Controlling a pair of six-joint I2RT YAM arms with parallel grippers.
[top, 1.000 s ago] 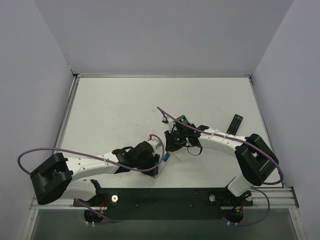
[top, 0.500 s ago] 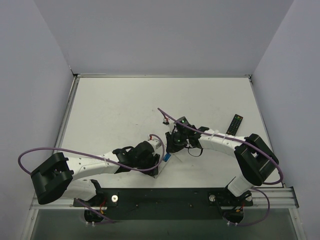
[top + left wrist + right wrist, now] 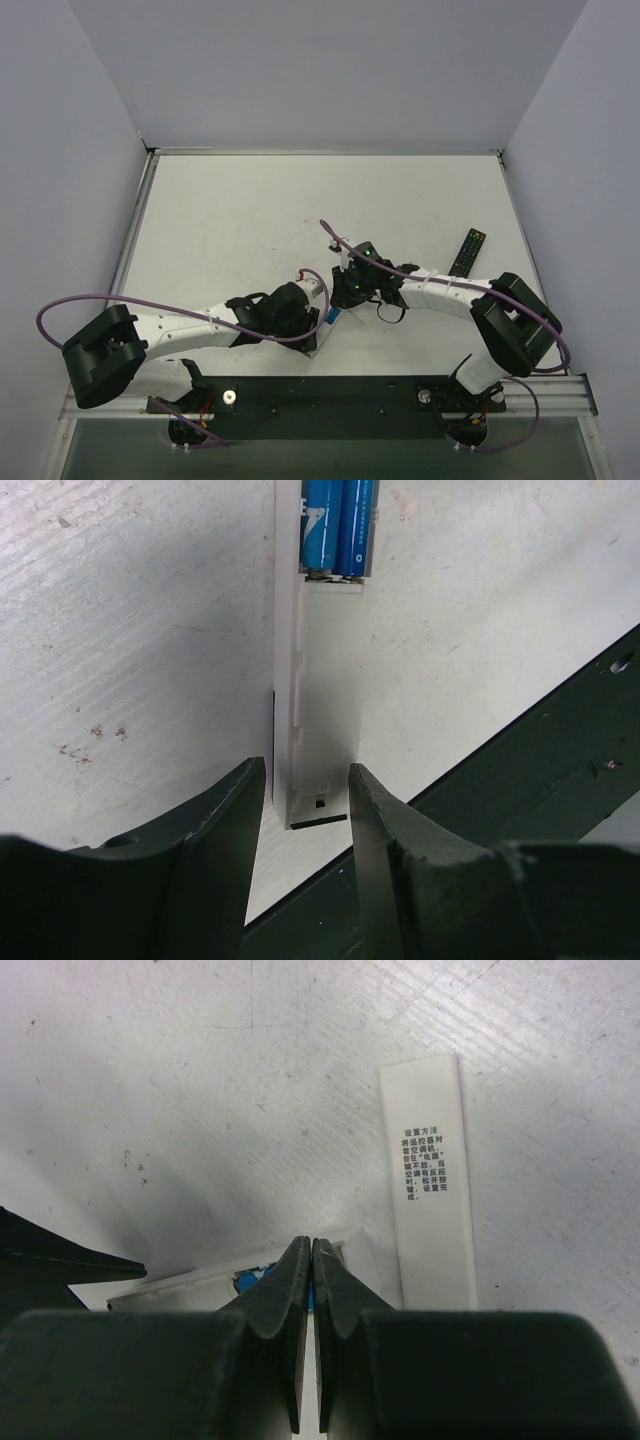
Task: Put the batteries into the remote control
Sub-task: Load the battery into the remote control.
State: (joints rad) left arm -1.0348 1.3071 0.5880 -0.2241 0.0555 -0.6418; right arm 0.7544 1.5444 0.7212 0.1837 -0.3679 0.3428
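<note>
nearest, by the dark rail [image 3: 560, 740] at the front edge of the desk [image 3: 120, 630], the left hand [image 3: 305, 770] straddled the near end of the white remote [image 3: 325, 680]. it had one finger against each long side and was grasping the remote. that grip looked meant to pin the bar flat so it could not slide while the other arm worked on it.

the remote lay on the desk with its open back upward, pointing away from the rail. toward its far end the two blue batteries [image 3: 338, 525] sat side by side, lengthwise, inside the compartment. whether they were fully seated against the contacts was not clear.

just past them the right hand [image 3: 305, 1245] was clenched, its fingers pressed together with nothing between them and the tips right over the blue of the batteries. closed fingers make a blunt pusher, so i judged this a press to seat the cells rather than a pick.

to one side lay the battery cover [image 3: 430, 1180], a white strip with printed text, flat on the desk and off the remote, so closing up was not yet done.

farther off sat a small red bit [image 3: 329, 241], too small to identify. farthest right was a black remote [image 3: 468, 250], well apart from the work.
</note>
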